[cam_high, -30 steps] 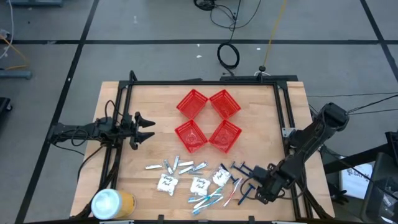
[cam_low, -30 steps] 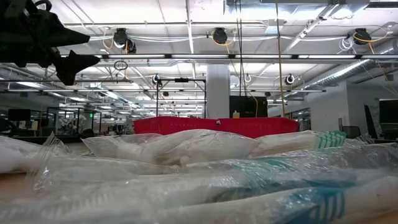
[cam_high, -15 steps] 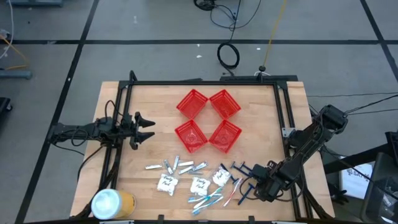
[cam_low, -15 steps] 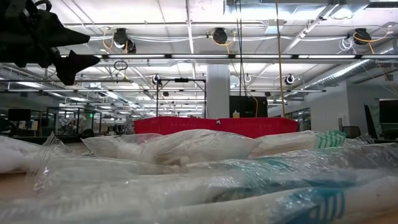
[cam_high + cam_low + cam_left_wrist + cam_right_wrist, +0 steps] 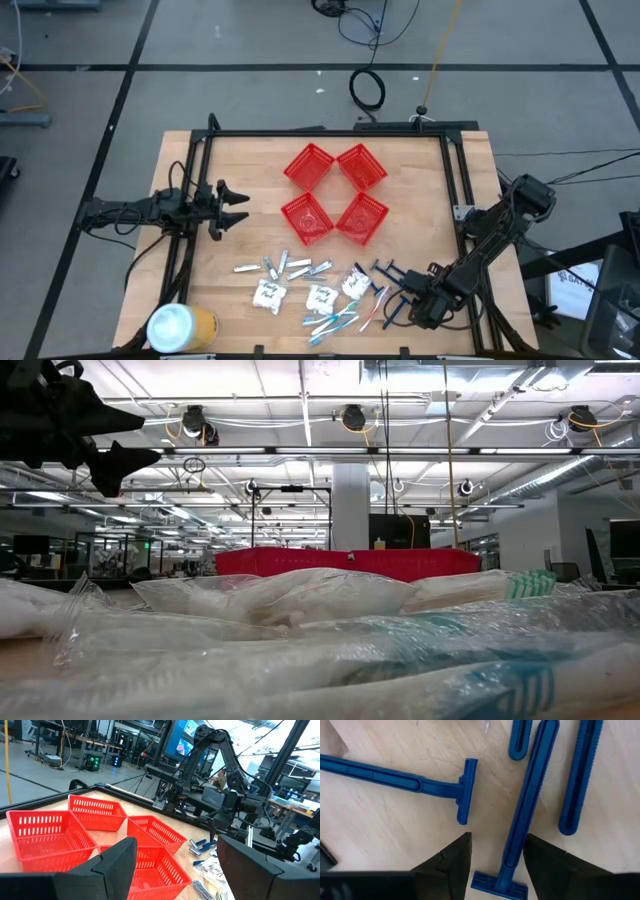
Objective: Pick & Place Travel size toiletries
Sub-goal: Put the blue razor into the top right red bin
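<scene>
The right tool (image 5: pixel 409 303) has crept a little further in over the dark blue razors (image 5: pixel 393 271), its elbow sinking lower and nearer the table's (image 5: pixel 250 170) front edge. Its fingers (image 5: pixel 451 857) now stand either side of one razor handle (image 5: pixel 525 810), narrower than before.

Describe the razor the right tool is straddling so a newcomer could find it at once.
Start at the table's front right corner, where dark blue razors lie. The right tool hangs low over them, one finger on each side of a razor. Unlike the neighbour lying crosswise, this one's handle runs between the fingers, head nearest the tool.
</scene>
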Controlling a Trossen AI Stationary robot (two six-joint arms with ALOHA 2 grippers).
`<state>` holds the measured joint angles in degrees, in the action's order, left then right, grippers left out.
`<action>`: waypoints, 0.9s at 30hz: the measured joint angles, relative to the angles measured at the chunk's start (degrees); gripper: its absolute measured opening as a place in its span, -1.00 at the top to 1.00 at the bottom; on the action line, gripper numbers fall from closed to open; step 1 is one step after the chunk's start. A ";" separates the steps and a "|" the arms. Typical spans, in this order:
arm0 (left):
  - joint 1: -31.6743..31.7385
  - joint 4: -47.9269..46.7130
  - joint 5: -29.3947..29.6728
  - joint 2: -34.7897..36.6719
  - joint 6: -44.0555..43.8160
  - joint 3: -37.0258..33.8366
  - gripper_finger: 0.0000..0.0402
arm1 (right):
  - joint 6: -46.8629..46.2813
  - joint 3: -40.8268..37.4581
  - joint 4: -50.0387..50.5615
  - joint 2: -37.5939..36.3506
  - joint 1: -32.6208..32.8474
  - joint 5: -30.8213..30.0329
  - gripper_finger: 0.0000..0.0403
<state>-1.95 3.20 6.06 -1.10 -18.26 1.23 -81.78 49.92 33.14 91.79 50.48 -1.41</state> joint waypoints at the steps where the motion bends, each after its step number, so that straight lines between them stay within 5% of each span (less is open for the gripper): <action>1: 0.00 0.00 0.01 0.00 0.00 0.00 -0.35 | 0.00 0.01 0.04 0.21 0.00 0.00 0.20; 27: 0.01 0.00 0.01 0.00 0.00 0.00 -0.35 | -0.03 -0.12 0.92 0.50 0.00 0.28 0.86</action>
<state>-1.95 3.20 6.07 -1.10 -18.26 1.23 -81.81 49.80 34.06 92.29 50.48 -1.13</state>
